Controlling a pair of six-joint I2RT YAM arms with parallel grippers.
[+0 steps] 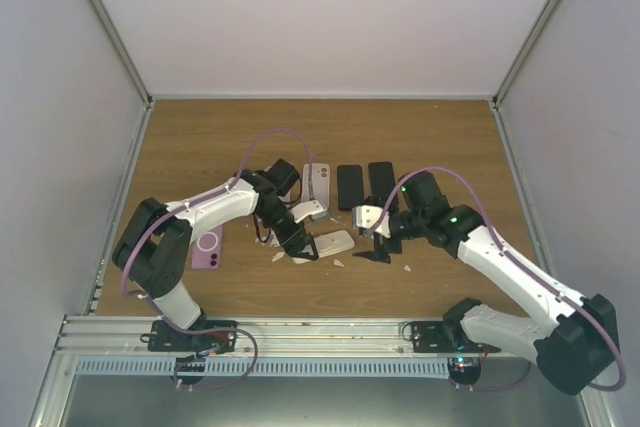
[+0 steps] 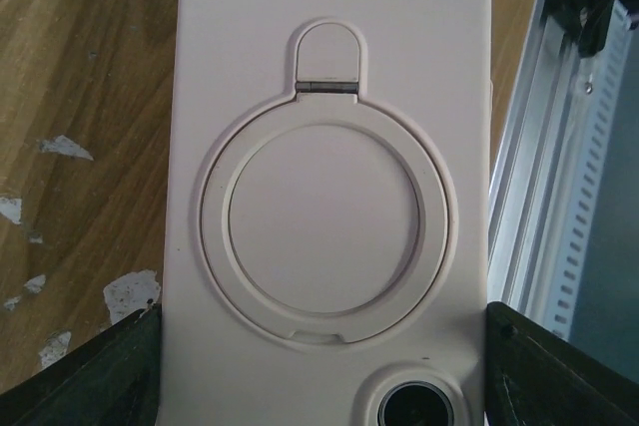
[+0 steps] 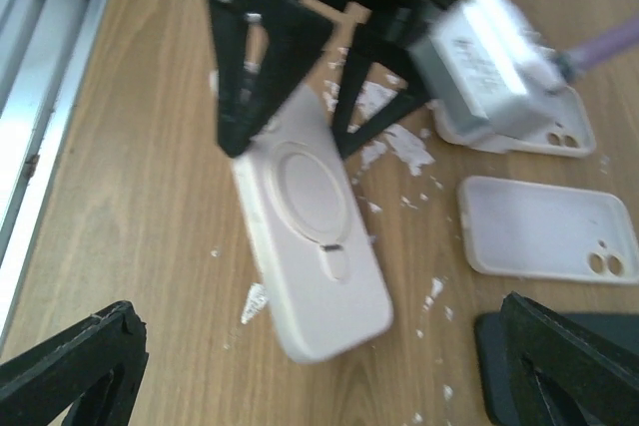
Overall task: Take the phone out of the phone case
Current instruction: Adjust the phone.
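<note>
1. L claw [image 2: 321,311]: clamped across width of white phone case [image 2: 329,97], near camera end, one finger on each long edge. Jaws stand wide only bc case is wide.
2. Case back faces L wrist cam: ring stand folded flat, lens of phone [image 2: 417,408] showing thru cutout. So phone prob. inside, screen side twd bench [image 1: 200,137].
3. From R wrist cam, case slopes down away from L claw; can't tell if far end touches bench.
4. R claw [image 3: 319,306]: fully open, nothing in it, aimed at free end of case, near but apart. Prob. set there to work that end while L claw braces.
5. Edge grip leaves back + far end exposed, handy for flexing rim off. Risk: squeeze on long edges may also pin rim onto phone.
6. Extraction not yet begun, judging by lens in cutout.
7. Nearby, not in the way: empty white case [image 3: 549,226], second white case [image 3: 569,127], black slabs [image 1: 349,187] (likely phones), pink case [image 1: 208,247] by L arm, white flecks [image 2: 130,291] on wood.
</note>
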